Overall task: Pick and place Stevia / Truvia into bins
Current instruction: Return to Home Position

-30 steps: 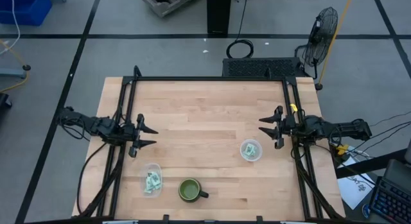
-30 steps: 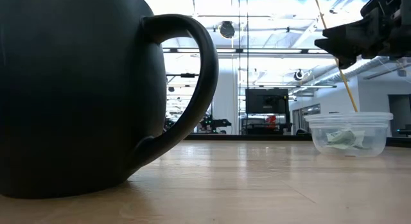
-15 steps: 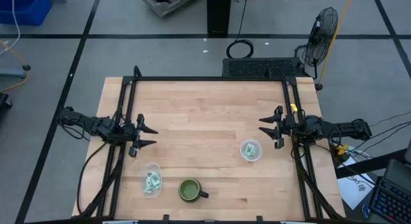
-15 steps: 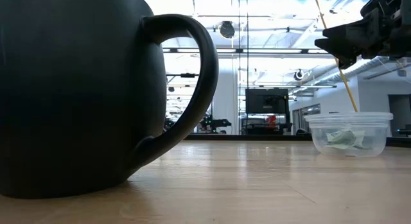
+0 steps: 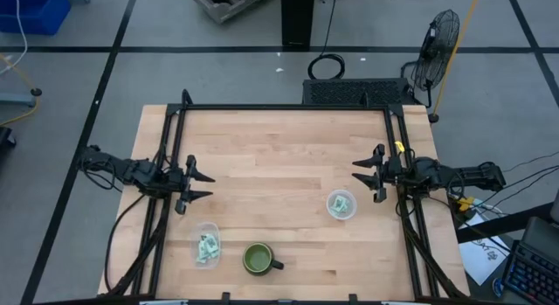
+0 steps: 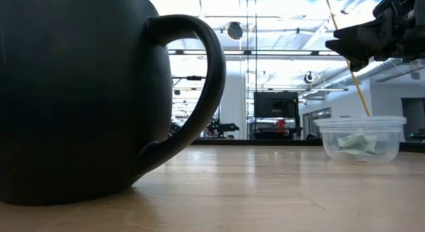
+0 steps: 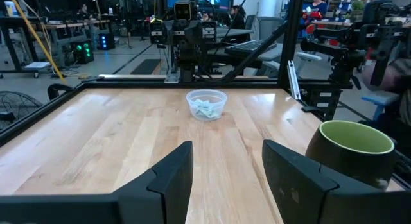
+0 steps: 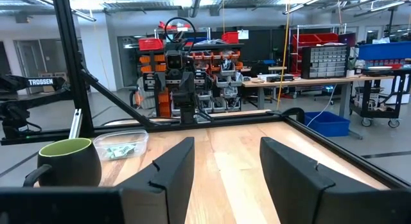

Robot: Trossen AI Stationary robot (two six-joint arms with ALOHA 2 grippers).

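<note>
Overhead downward, low view (level, close) beside mug (image 6: 73, 92)

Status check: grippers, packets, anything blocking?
Left gripper open, empty, parked left; right gripper open, empty, parked right. Packets sit in left cup and right cup. Green mug beside left cup, clear of both grippers.

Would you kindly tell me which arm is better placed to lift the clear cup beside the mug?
Probably left: the left gripper, fingers open and empty, hangs close to that clear cup, while the right gripper waits far off beside the other cup.
</note>
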